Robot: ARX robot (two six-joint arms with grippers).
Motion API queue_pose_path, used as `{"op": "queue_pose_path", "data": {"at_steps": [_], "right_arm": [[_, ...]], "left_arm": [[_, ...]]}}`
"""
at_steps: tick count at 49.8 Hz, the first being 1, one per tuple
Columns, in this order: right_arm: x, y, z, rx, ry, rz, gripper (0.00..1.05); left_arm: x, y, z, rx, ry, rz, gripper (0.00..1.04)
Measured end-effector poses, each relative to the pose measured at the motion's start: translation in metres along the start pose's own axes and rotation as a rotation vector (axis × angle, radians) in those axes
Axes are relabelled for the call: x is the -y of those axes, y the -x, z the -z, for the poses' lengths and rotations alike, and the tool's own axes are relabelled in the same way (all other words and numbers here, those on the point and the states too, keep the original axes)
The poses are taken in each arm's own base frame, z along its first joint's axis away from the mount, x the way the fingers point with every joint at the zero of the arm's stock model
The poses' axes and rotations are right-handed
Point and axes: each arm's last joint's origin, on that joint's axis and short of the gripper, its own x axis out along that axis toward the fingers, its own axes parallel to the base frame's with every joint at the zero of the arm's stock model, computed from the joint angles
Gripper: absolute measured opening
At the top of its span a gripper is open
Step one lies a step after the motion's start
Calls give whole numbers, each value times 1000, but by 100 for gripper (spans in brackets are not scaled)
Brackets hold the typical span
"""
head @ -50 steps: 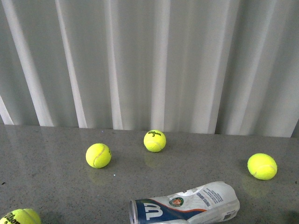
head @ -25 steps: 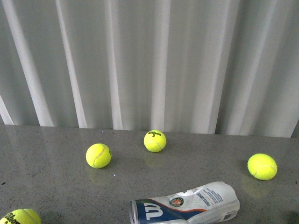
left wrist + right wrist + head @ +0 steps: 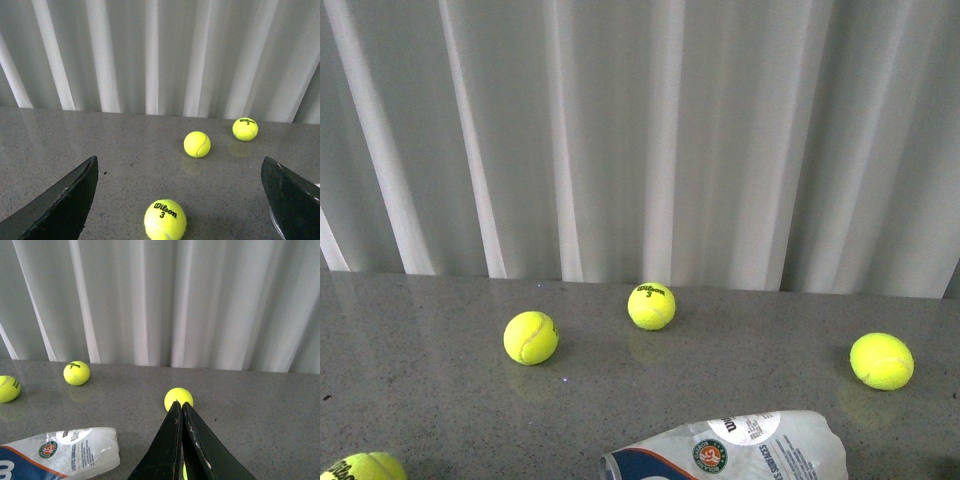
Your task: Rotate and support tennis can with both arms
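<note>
While the tennis can (image 3: 725,458) lay on its side along the bottom edge of the front view, right of centre, neither arm showed there and nothing touched it. In the left wrist view, the left gripper (image 3: 178,160) stood wide open over the grey table (image 3: 125,150), with a ball (image 3: 165,220) low in the frame between its fingers. The right gripper (image 3: 179,407) had its fingers pressed together, holding nothing, and the can sat apart at the lower left of that frame. The can had already been turned from how it lay earlier, so this was after contact. Next, probably, the right fingers would need to part and both arms reach the can's opposite ends.
</note>
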Motion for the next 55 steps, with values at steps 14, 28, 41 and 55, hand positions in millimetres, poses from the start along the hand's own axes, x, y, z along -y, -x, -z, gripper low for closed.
{"op": "queue_pose_path", "data": {"at_steps": [14,28,41,55], "right_arm": [[0,9,4,-30,0,-2,3],[0,13,3,-6,0,-1,3],[0,13,3,-6,0,-1,51],[0,14,3,-5,-1,0,100]], "left_arm": [[0,0,0,0,0,0,98],[0,0,0,1,0,0,98],[0,0,0,1,0,0,98],[10,-19,-21,-379,17,-206,98]]}}
